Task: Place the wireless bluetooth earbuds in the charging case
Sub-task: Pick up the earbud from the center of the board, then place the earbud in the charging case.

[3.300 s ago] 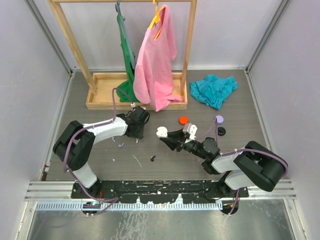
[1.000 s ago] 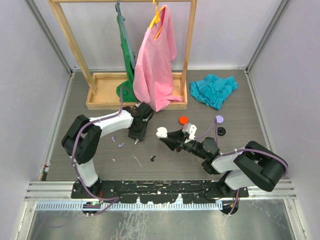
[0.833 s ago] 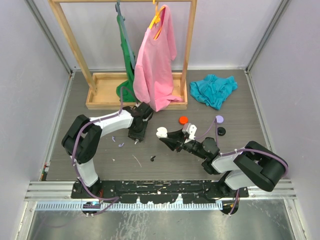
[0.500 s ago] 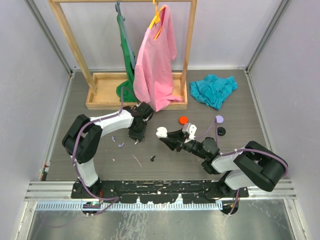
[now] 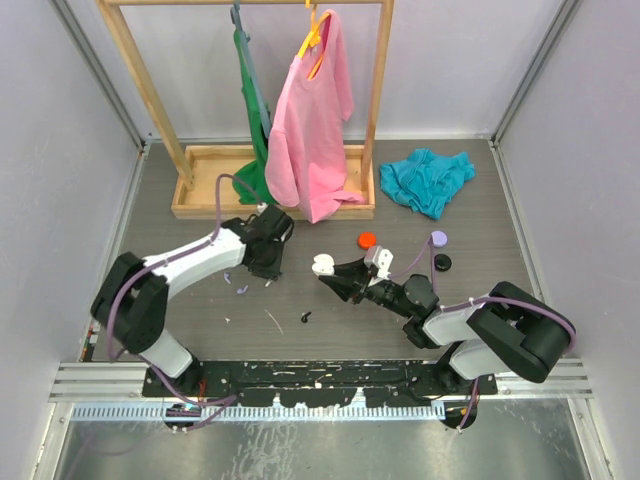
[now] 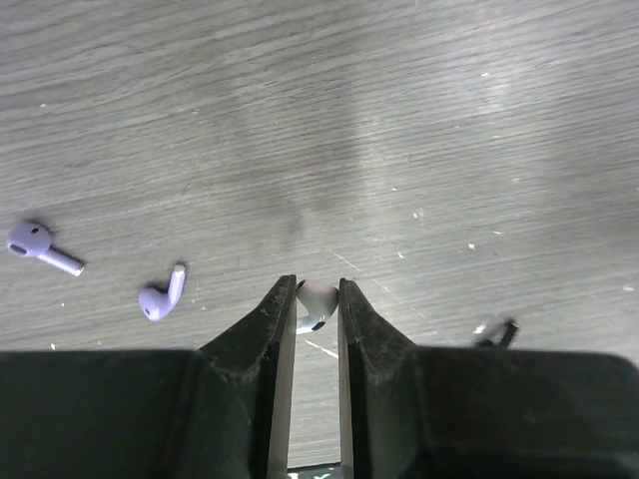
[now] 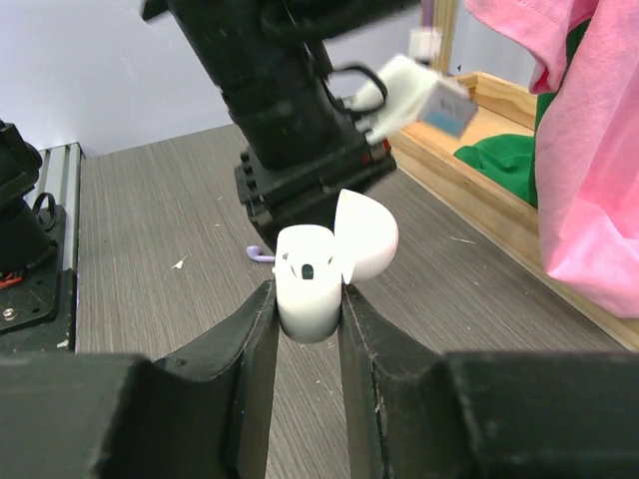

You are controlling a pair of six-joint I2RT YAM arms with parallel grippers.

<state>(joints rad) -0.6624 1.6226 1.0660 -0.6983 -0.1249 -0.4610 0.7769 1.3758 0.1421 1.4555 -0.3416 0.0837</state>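
1. The left gripper (image 6: 315, 287) has its fingers drawn almost together, with only a narrow slot between them. They pinch a white earbud (image 6: 318, 304) by its rounded head at the very tips, just above the table (image 6: 419, 120).
2. The right gripper (image 7: 308, 295) is clamped on the lower body of the white charging case (image 7: 305, 267), one finger pressing each side. The case stands upright with its lid (image 7: 367, 238) swung open and back, and a dark socket shows in its top face.
3. In the top view the case (image 5: 322, 264) is held off the table between the two arms, and the left gripper (image 5: 267, 278) is near it on the left, not touching it.
4. Bare grey table lies ahead of the left fingers. Two lilac earbuds (image 6: 160, 297) (image 6: 40, 247) lie apart from each other to the left, stems pointing different ways.
5. A small dark piece (image 6: 496, 329) lies to the right of the fingers. It is blurred there, and is probably the black earbud (image 5: 305, 318) that the top view shows lying in front of the arms.
6. The far end of the table is crowded by a wooden tray (image 7: 469, 190) and a hanging pink shirt (image 7: 589, 150).
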